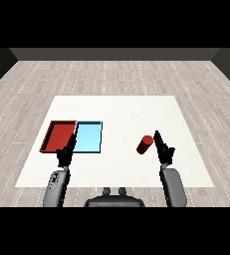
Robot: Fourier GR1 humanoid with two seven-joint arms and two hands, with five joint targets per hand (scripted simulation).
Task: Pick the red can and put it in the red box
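Left of the can sits the red tray (59,136), touching the blue tray (88,137); the left robot hand (65,154) hovers there, fingers straight. The red can (144,144), a plain cylinder, stands upright on the worktop (116,112). Just right of it, the right robot hand (163,148) is straight-fingered, holding nothing.

2 grey forearms, each ending in a black hand (65,155).

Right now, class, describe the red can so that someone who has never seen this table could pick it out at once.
Start at the white table and look to its right half, away from the red tray and the light blue tray on the left. The red can stands upright just left of the right hand. It is the only round thing there.
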